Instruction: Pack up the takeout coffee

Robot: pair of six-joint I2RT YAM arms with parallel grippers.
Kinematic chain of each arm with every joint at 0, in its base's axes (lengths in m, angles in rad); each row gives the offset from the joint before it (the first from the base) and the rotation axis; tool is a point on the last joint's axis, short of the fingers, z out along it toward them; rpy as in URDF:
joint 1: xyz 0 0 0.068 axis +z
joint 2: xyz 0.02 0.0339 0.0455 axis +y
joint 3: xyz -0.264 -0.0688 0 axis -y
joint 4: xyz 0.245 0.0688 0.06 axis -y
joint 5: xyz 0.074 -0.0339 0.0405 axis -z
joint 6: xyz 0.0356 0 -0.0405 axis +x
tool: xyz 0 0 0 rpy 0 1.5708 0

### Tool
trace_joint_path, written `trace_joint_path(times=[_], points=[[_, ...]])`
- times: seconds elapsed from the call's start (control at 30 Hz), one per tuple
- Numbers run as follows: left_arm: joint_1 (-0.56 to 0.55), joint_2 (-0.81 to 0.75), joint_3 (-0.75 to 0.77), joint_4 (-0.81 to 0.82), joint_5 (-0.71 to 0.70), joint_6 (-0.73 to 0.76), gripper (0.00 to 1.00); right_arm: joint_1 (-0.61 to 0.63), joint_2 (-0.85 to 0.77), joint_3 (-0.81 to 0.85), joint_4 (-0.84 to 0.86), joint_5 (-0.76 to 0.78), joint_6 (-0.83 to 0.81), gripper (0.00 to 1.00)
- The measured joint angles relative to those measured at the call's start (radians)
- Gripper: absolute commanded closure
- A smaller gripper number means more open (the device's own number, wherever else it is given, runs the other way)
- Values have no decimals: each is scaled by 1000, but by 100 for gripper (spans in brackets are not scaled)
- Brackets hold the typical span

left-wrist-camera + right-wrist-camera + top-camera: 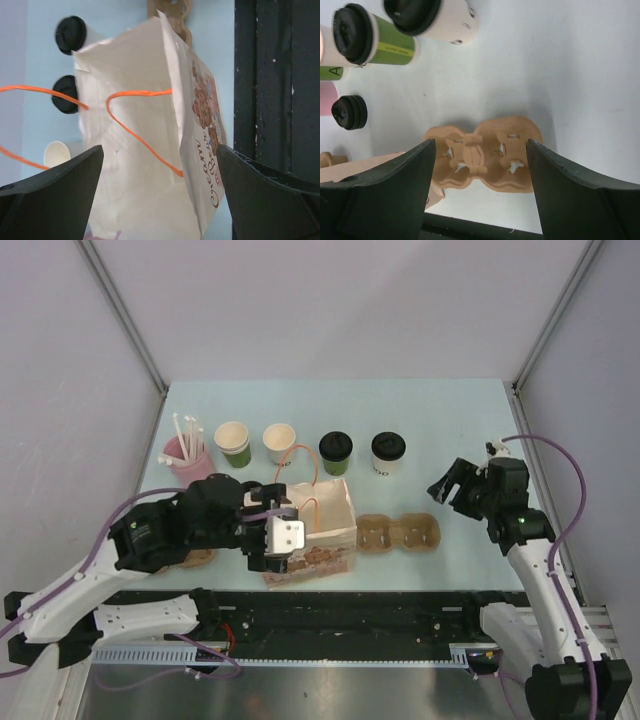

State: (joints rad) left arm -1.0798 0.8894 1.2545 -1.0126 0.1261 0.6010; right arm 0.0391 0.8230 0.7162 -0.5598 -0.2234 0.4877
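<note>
This is a robot test cell in a lab: plain pale panels (330,310) on metal frame posts (124,315) box in a light blue surface (440,405) beyond both jaws. Behind the jaws, the left arm (75,595) and right arm (545,585), trailing lilac cables, stand on a black rail (380,608).

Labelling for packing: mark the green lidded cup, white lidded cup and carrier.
green lidded cup (335,447), top view, black lid.
white lidded cup (387,446), top view, black lid.
carrier (399,533), top view, centre.
</note>
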Motion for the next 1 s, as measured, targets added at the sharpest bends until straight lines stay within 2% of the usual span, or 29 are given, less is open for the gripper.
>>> trace_joint_path(times=[0.1, 0.17, 0.23, 0.37, 0.57, 0.7, 0.83, 1.0], points=[[6, -7, 76, -1, -2, -19, 0, 131, 36, 88, -10, 123, -13, 22], [27, -8, 119, -3, -10, -39, 0, 259, 83, 127, -13, 208, -15, 22], [68, -6, 153, -3, -16, -63, 0, 375, 143, 143, -16, 272, -14, 22], [212, 14, 227, -6, -52, -138, 6, 562, 287, 145, -39, 368, 6, 22], [462, 45, 230, 0, -63, -195, 0, 616, 452, 145, -26, 430, 25, 23], [571, 83, 171, 0, -14, -198, 0, 620, 542, 145, -13, 441, 26, 22], [615, 123, 100, 0, 66, -177, 0, 637, 595, 145, 6, 425, 14, 22], [618, 124, 56, -20, 168, -146, 0, 644, 649, 145, 12, 420, 4, 29]])
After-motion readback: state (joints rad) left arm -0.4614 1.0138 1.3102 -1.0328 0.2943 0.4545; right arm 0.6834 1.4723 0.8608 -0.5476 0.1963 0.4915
